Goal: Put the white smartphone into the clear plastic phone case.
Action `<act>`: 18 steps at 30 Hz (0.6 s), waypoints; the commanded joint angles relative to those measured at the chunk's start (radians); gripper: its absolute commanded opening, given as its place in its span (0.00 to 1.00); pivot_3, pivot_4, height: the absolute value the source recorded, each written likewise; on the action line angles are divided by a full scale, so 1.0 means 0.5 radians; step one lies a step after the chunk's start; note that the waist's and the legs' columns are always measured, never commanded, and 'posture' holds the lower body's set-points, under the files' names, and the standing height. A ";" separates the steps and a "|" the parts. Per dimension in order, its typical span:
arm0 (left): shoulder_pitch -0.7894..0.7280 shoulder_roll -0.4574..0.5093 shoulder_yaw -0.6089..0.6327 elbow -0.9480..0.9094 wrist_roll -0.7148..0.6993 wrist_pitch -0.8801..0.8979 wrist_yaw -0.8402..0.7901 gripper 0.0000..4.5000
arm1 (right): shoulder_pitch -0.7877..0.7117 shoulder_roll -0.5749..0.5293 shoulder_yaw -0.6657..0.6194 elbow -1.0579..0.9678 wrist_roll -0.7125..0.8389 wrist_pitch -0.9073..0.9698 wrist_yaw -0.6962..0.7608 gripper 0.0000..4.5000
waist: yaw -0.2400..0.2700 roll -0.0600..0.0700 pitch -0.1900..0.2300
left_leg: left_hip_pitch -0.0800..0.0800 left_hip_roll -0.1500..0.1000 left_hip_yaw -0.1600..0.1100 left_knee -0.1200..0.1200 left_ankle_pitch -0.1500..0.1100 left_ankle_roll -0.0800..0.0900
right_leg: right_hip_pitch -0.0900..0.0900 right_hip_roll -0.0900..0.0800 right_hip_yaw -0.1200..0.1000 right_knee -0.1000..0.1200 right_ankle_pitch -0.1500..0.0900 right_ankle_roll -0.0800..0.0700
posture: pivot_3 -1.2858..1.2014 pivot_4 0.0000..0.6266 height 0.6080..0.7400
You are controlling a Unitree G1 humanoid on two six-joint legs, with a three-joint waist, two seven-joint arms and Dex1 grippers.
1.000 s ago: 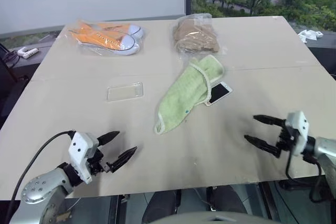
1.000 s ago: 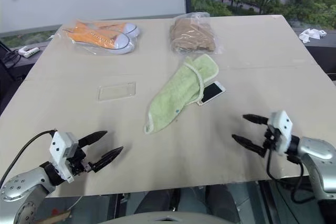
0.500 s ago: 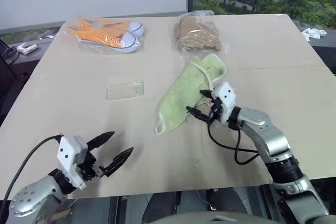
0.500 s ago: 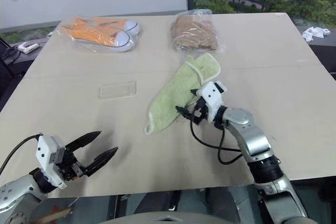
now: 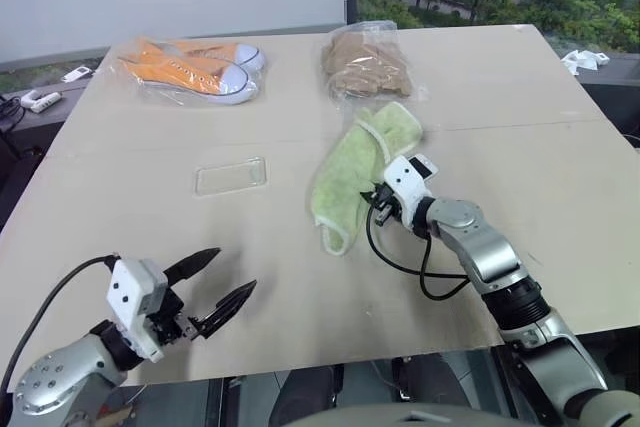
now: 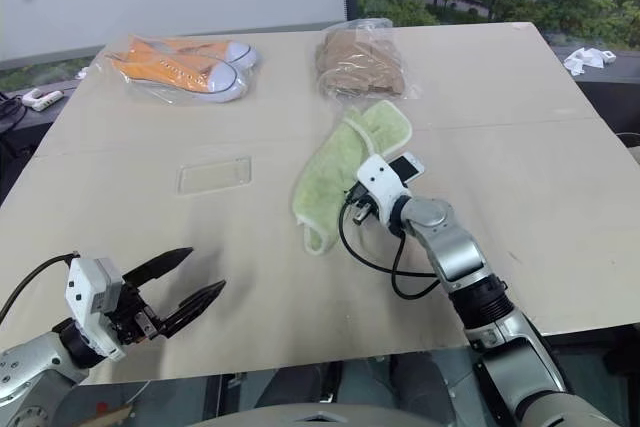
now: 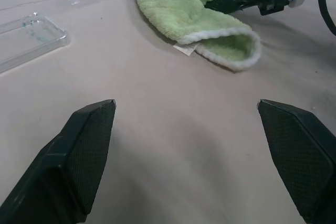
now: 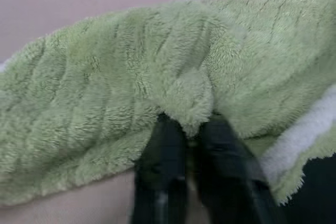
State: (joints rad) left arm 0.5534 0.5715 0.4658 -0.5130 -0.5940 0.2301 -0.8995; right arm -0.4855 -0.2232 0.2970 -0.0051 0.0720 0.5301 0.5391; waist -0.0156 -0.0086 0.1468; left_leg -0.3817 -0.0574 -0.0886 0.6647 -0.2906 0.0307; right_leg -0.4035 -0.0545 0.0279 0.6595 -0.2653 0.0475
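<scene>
While the right gripper (image 8: 191, 129) has its fingers pinched on a fold of the green towel (image 5: 352, 173) at centre frame, the white smartphone (image 5: 422, 164) lies just behind that gripper, mostly hidden; only one white end peeks out. The clear plastic phone case (image 5: 231, 176) lies flat on the bench (image 5: 520, 147), left of centre, well apart from the towel. The left gripper (image 5: 214, 287) hovers at lower left, fingers spread wide, holding nothing.

Step in hand, as judged: drag the towel off the phone. To do this well, pull the cloth upward and toward the back right of the frame, so the fabric lifts off the phone instead of sliding it along. Keep the pull away from the case so the cloth does not cover it.

Hard to make out: how much of the phone sits under the towel, and whether the pinch catches only cloth. Case edges are faint against the bench; its open side cannot be told.
</scene>
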 commanded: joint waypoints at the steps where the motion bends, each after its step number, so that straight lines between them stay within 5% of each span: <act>1: -0.024 0.014 0.002 -0.079 -0.045 -0.015 -0.004 1.00 | -0.054 0.064 -0.219 -0.189 0.181 -0.058 -0.001 0.01 | 0.000 0.000 0.000 | 0.000 0.000 0.000 0.000 0.000 0.000 | 0.000 0.000 0.000 0.000 0.000 0.000 | 0.52 0.24 1.00; 11: -0.426 0.076 -0.219 -0.203 -0.151 0.171 0.100 1.00 | -0.400 -0.217 -0.978 0.039 0.308 -0.428 -0.269 0.01 | 0.009 0.002 0.002 | 0.000 -0.002 -0.001 0.000 0.000 0.000 | 0.000 -0.001 -0.001 0.000 0.000 0.001 | 0.52 0.24 1.00; 18: -0.929 0.069 -0.476 -0.305 -0.230 0.397 0.316 1.00 | -0.680 -0.602 -1.071 0.612 0.048 -0.858 -0.459 0.01 | -0.011 0.002 0.002 | -0.003 -0.002 0.007 -0.001 0.001 0.000 | -0.005 0.001 0.005 0.004 0.000 0.001 | 0.52 0.24 1.00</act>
State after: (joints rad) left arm 0.1107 0.6041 0.2384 -0.6208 -0.6814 0.4086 -0.7682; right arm -0.8048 -0.5044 -0.2287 0.2698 0.1216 0.1667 0.3250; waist -0.0210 -0.0074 0.1476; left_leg -0.3829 -0.0577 -0.0840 0.6638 -0.2902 0.0306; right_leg -0.4064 -0.0537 0.0319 0.6616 -0.2651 0.0478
